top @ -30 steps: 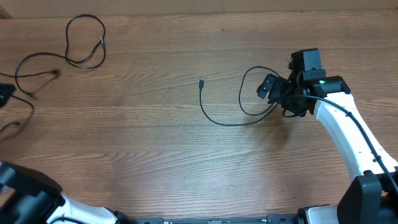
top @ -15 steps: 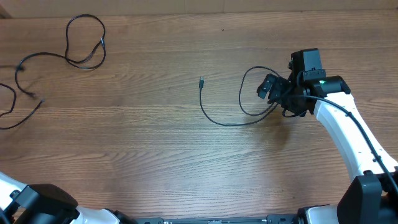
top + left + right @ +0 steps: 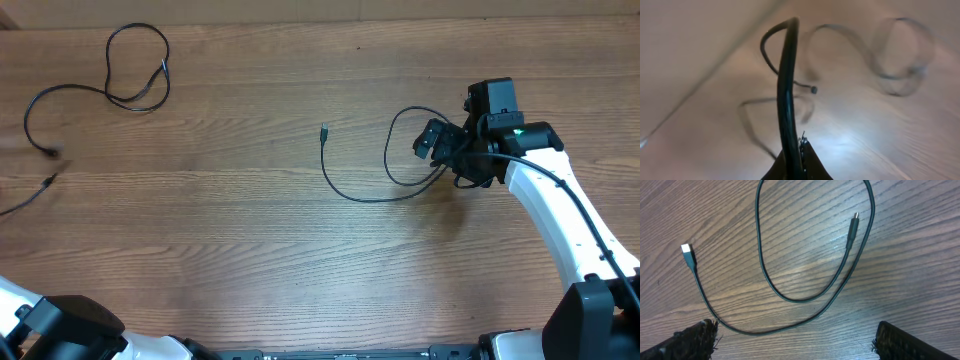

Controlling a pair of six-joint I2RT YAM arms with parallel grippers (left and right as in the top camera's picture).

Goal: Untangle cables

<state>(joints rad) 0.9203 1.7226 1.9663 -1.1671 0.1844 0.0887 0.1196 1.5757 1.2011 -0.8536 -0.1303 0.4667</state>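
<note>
While the right gripper (image 3: 797, 337) hangs apart over the looped cable (image 3: 810, 297), the left gripper (image 3: 796, 162), clamped on the held cable (image 3: 786, 90), may drag it across the far-left cable (image 3: 164, 72), snagging both.

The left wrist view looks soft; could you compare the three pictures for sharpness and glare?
Left wrist: table blurred, held cable fairly sharp, a pale glare patch on the table. Right wrist: sharp, the cable and wood grain crisp. Overhead: sharp and evenly lit, no glare.

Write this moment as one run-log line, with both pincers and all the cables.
left pincer: shut on first cable | right pincer: open over middle cable | third cable: looped, top left, untouched
</note>
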